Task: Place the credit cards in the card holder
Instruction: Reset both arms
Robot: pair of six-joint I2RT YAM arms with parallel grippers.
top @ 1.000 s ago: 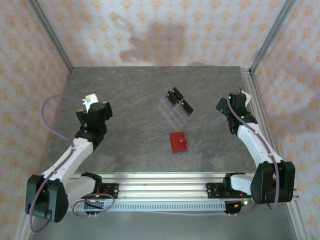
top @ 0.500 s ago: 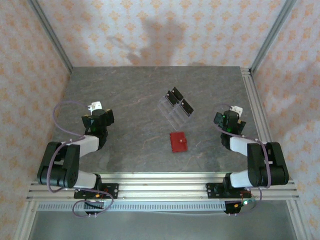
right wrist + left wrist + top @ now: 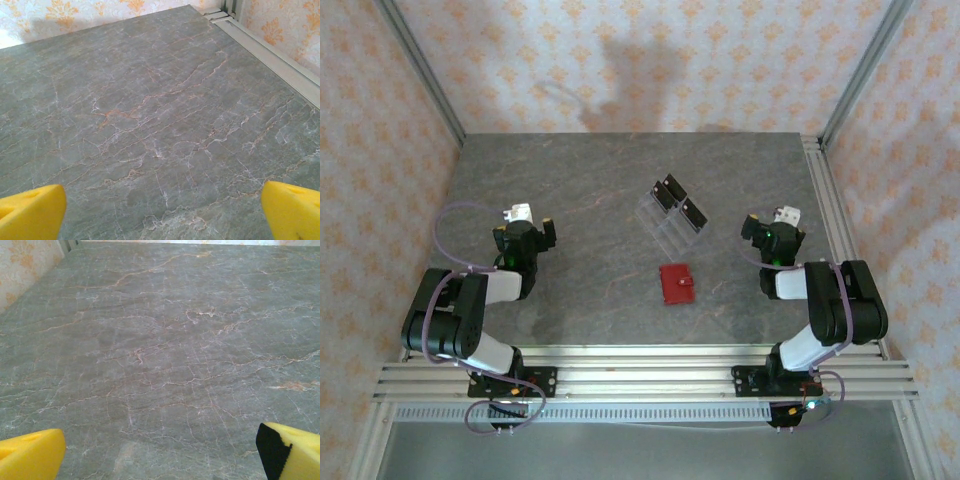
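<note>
Both arms have folded back to their bases, left end effector and right end effector spread and empty, while the small red folding wallet lies shut on the grey marbled worktop near the clear plastic tray, so we judge the task finished.

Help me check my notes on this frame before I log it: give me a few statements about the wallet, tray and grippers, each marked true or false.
1. The red card holder lies folded shut on the table. True.
2. The left gripper grips a card. False: its fingers are spread wide, with only bare table between them.
3. The clear tray lies farther from the arm bases than the card holder. True.
4. The right gripper is shut on the card holder. False: it is open over bare table, off to the holder's right.
</note>
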